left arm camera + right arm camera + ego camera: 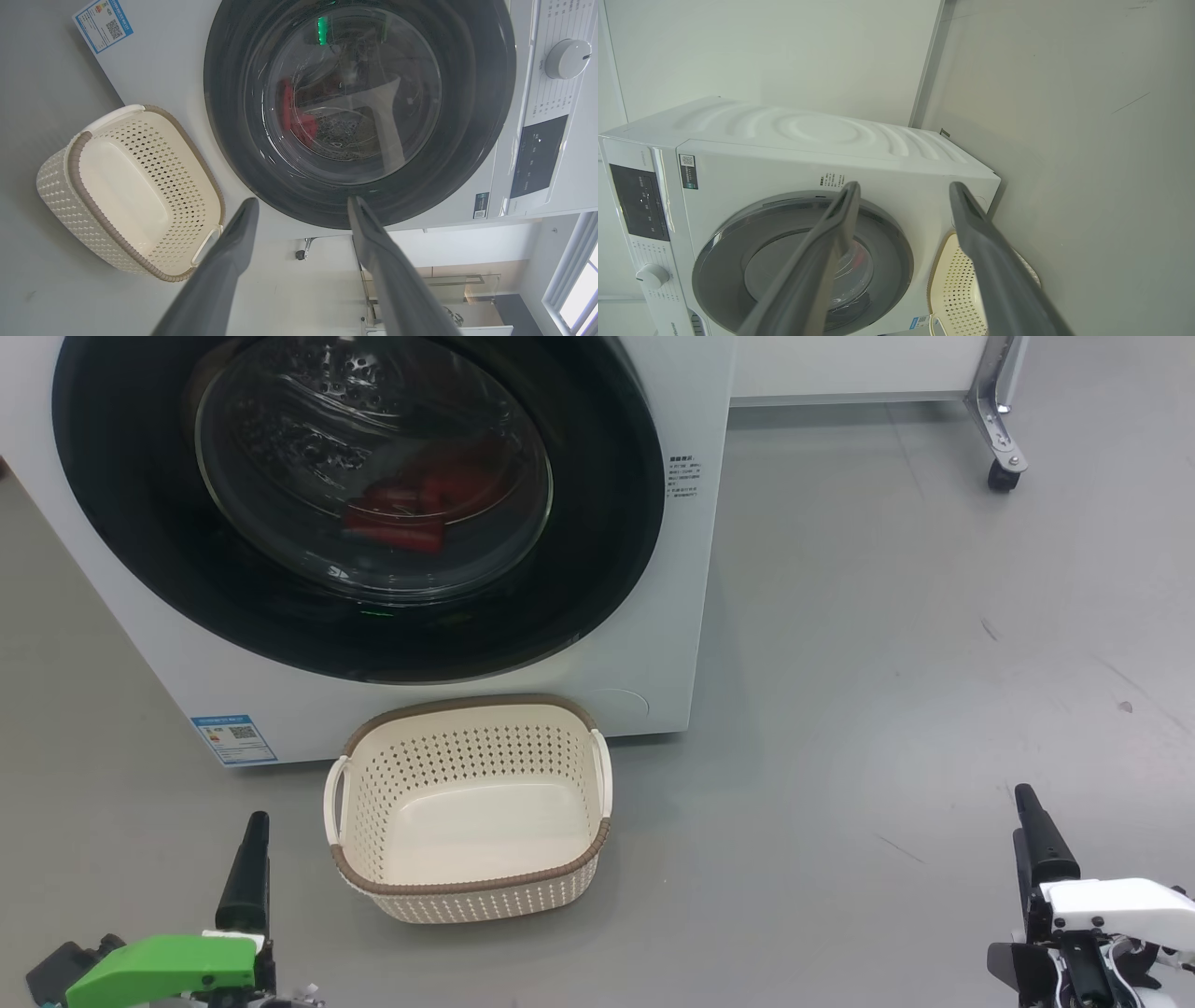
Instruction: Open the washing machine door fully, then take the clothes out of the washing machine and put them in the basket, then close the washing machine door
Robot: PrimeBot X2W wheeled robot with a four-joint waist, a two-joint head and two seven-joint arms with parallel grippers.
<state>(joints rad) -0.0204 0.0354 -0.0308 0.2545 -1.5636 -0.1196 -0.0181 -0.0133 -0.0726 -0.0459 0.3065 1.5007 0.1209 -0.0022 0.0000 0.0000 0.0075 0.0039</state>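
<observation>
The washing machine door (345,495) is shut, its black rim flat against the front of the washing machine (653,616). Its round face is turned squarely toward the robot. Behind the glass the red clothes (401,518) lie low in the drum, so nothing can come out until the door swings open. The basket (467,887) stands empty on the floor (887,663), just beside the foot of the machine and below the door's lower edge.

Both arms hang back from the machine, low and well apart, one at each side of the basket. The left gripper (302,200) has its jaws spread wide and holds nothing. In its wrist view the fingers point straight at the door's rim, with the basket off to one side. The right gripper (904,184) is just as wide and just as empty, but it sits well off to the right, with bare floor ahead of it in the head view.

So the door lies forward and up from both grippers — nearly dead ahead of the left one, ahead and well to the left of the right one. The left arm looks the nearer. Which edge of the rim carries the hinge I cannot tell, and the first pull depends on it.
</observation>
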